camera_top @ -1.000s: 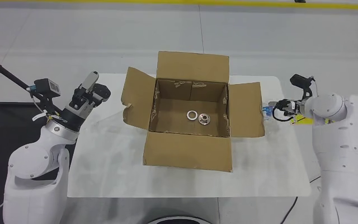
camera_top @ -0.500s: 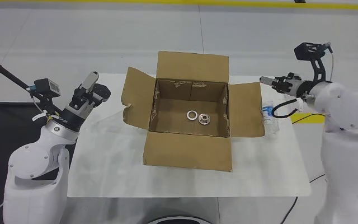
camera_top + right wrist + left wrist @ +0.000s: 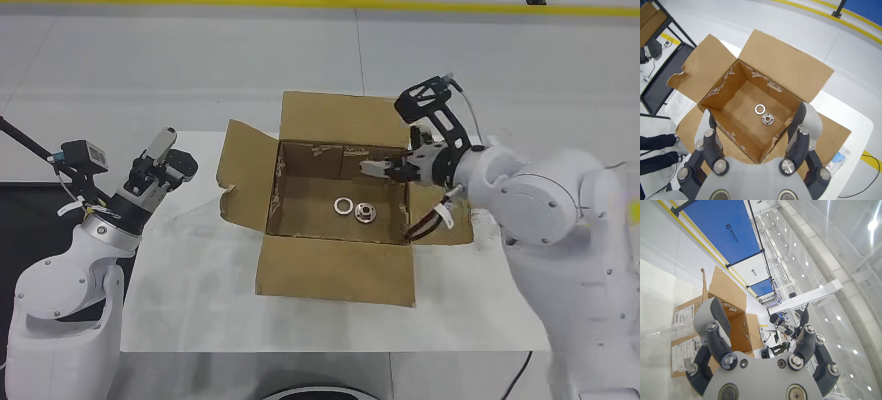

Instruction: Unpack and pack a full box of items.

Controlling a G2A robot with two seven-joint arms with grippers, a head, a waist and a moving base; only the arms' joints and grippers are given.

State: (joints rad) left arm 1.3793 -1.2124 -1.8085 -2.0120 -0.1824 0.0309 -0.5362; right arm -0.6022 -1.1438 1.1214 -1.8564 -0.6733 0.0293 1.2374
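1. A brown corrugated cardboard box (image 3: 335, 270) stands in the middle of a white table (image 3: 200, 310) with rounded corners. All four flaps are folded outward.
2. The inner rim of the box is ragged, with torn scraps of paper clinging along the edges. White printed labels (image 3: 683, 315) are stuck on the outer wall that faces the left arm.
3. Two shiny metal parts lie on the box floor, just beside each other. One is a thin flat ring (image 3: 760, 109). The other is a thicker round flange (image 3: 767, 119) with a centre hole and small holes around it. I cannot tell whether the two touch.
4. The right gripper (image 3: 374, 168) hangs over the box opening near its right wall. Its curved dark-padded fingers are spread wide and hold nothing.
5. The left gripper (image 3: 165, 155) sits above the table's left edge, well apart from the box. It is tilted upward, its claw wide and empty.
6. A clear plastic bottle (image 3: 838, 159) with a label lies on the table beside the right flap. It is partly hidden behind the right gripper's body.
7. What looks like crinkled clear film (image 3: 660, 331) lies on the table near the left gripper. Its outline is hard to make out.
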